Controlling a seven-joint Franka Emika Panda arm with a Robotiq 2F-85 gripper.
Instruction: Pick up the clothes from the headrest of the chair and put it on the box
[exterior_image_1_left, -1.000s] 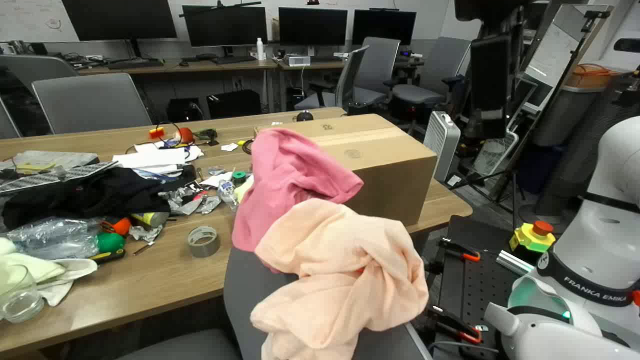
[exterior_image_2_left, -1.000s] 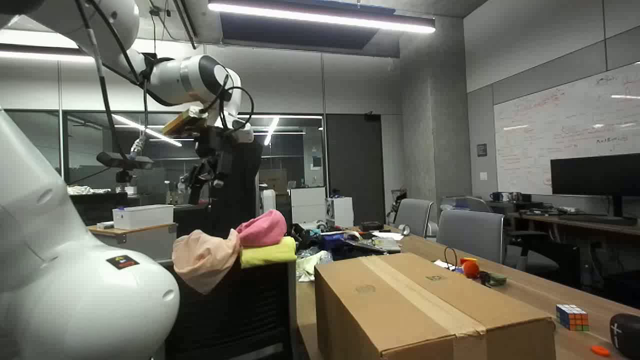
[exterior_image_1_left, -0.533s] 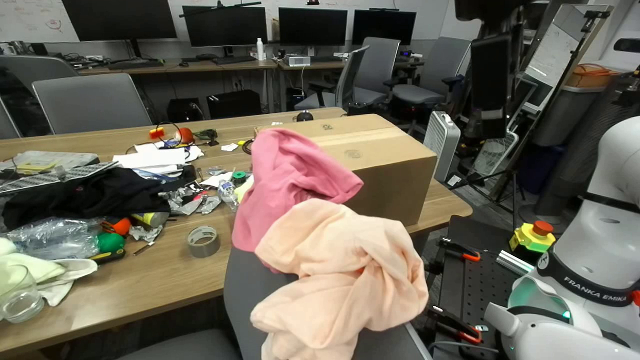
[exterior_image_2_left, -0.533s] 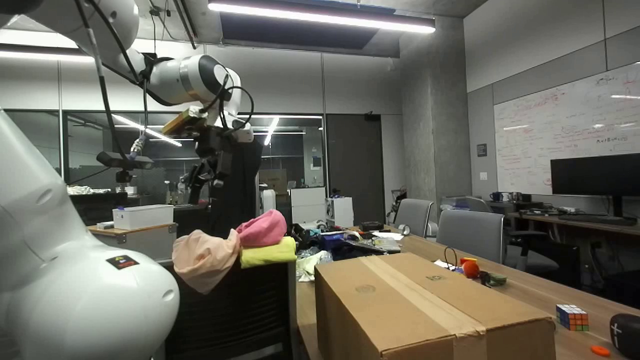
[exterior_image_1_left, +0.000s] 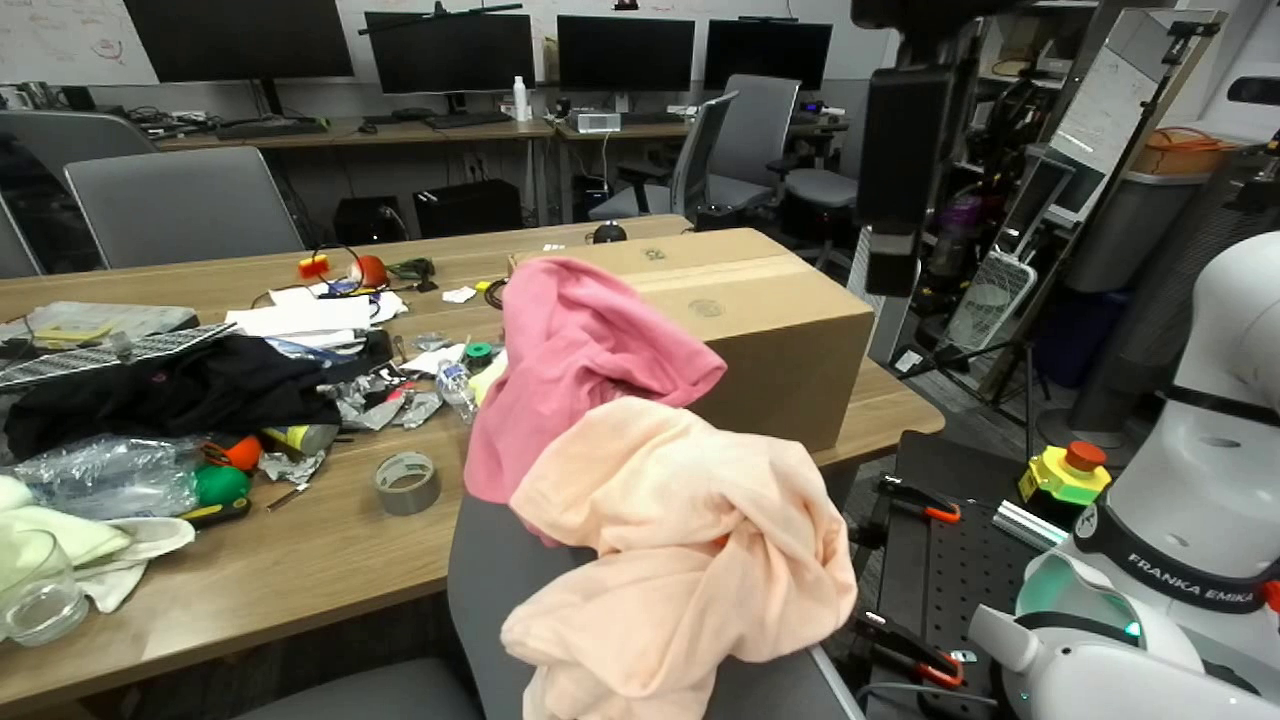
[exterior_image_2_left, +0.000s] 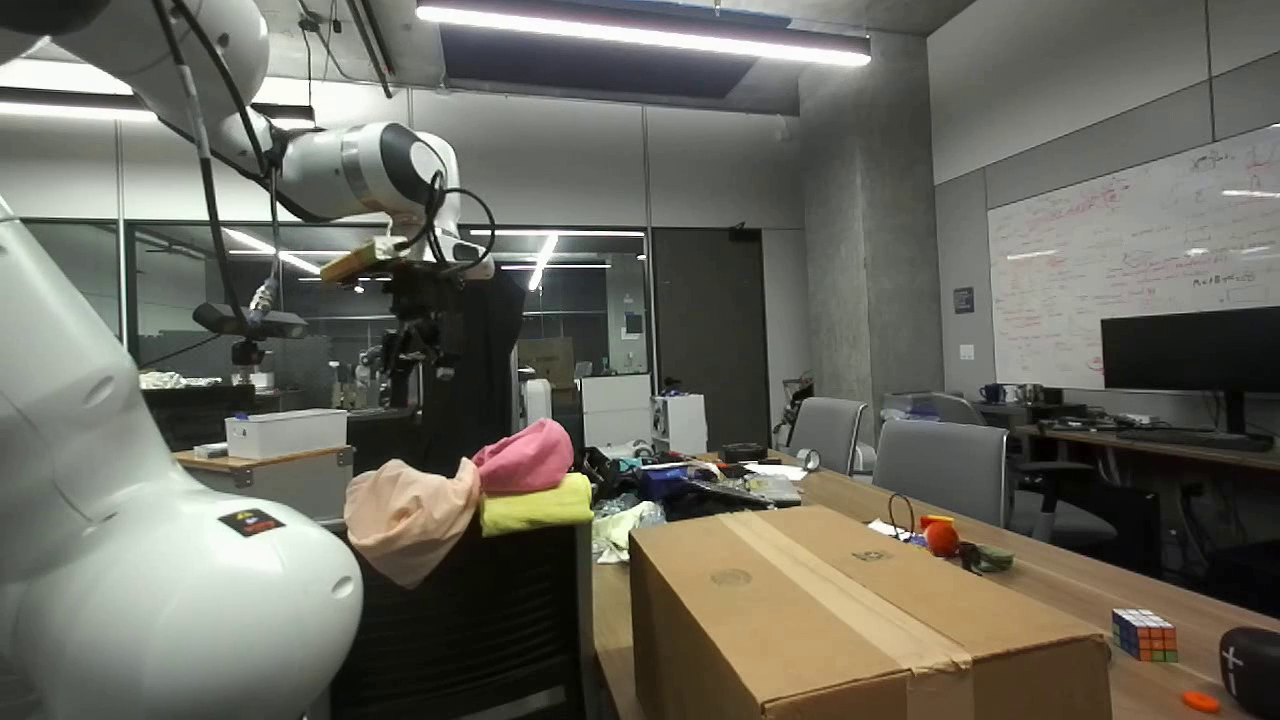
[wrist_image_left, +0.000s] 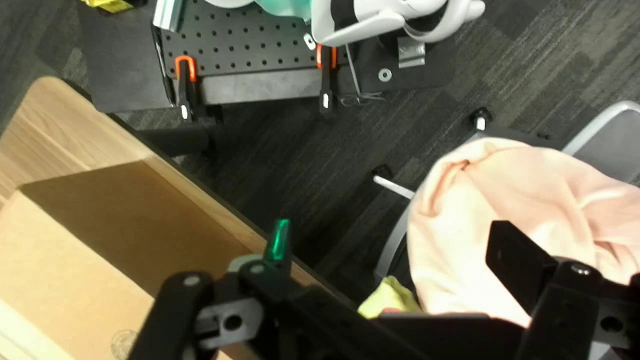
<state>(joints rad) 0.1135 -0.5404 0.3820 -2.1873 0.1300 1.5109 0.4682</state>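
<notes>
A peach cloth (exterior_image_1_left: 690, 560) lies bunched over the chair's headrest (exterior_image_1_left: 520, 570), beside a pink cloth (exterior_image_1_left: 590, 370). In an exterior view, the peach cloth (exterior_image_2_left: 410, 520) hangs down, and the pink cloth (exterior_image_2_left: 528, 458) rests on a rolled yellow cloth (exterior_image_2_left: 537, 505). The closed cardboard box (exterior_image_1_left: 790, 370) stands on the table beside the chair; it also shows in an exterior view (exterior_image_2_left: 800, 610). My gripper (exterior_image_1_left: 892, 270) hangs above the clothes, apart from them. In the wrist view, the gripper (wrist_image_left: 392, 245) has its fingers wide apart with nothing between; the peach cloth (wrist_image_left: 470, 240) is below its right finger.
The wooden table (exterior_image_1_left: 330, 570) carries tape (exterior_image_1_left: 407, 483), a black cloth (exterior_image_1_left: 180, 390), a glass (exterior_image_1_left: 40, 590) and loose clutter. A black cart (wrist_image_left: 250, 55) with clamps stands by the robot base. A Rubik's cube (exterior_image_2_left: 1145, 635) lies past the box.
My gripper has shifted left and slightly down in an exterior view and turned a little, with the arm moving slightly left in an exterior view. The clothes, chair and box have not moved.
</notes>
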